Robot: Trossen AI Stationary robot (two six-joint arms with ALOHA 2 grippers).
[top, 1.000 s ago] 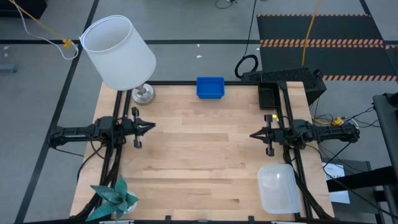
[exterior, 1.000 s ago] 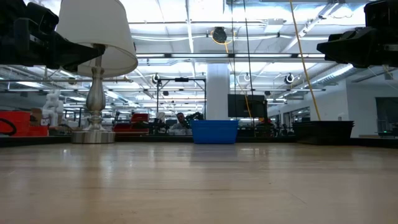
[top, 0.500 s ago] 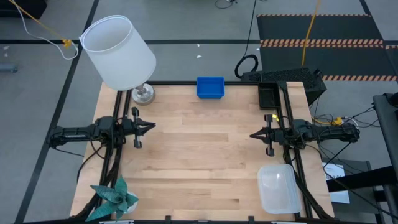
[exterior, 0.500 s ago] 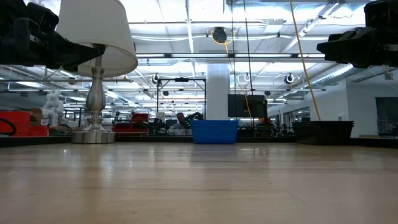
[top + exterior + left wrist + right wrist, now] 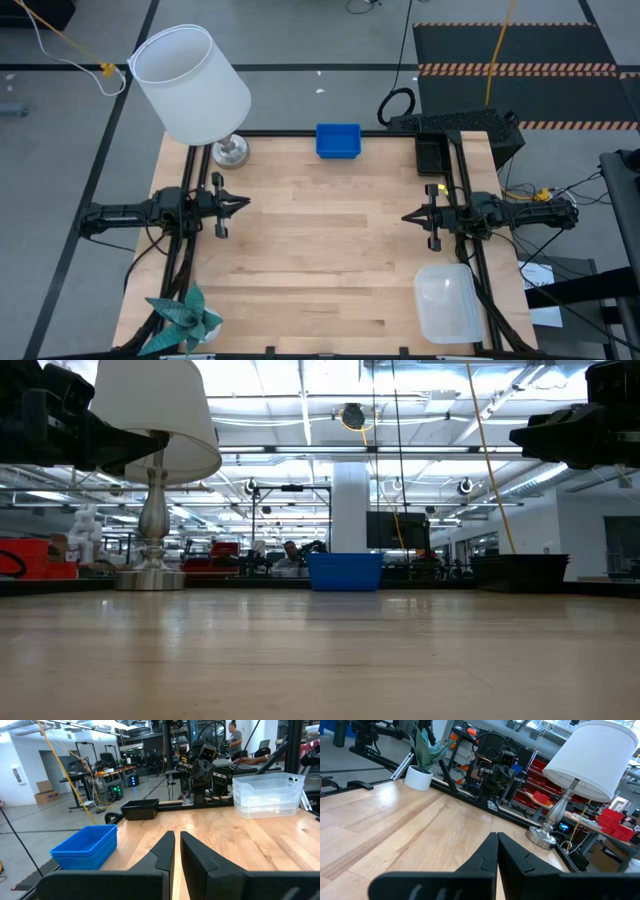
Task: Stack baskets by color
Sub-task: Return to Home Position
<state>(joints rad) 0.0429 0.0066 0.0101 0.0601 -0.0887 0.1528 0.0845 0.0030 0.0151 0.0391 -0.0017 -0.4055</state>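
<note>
A blue basket [image 5: 338, 140] rests on its bottom at the middle of the table's far edge; it also shows in the left wrist view [image 5: 86, 845]. A black basket [image 5: 431, 155] sits at the far right, and a stack of clear baskets [image 5: 448, 302] stands at the near right corner. My left gripper [image 5: 246, 204] hovers shut over the table's left side, pointing level toward the right. My right gripper [image 5: 404, 216] hovers shut over the right side, pointing level toward the left. Neither gripper touches anything.
A white lamp [image 5: 190, 85] stands on its metal foot [image 5: 231, 151] at the far left corner. A teal paper plant [image 5: 185, 318] sits in a white pot at the near left corner. Bare wood [image 5: 320, 250] lies between the two grippers.
</note>
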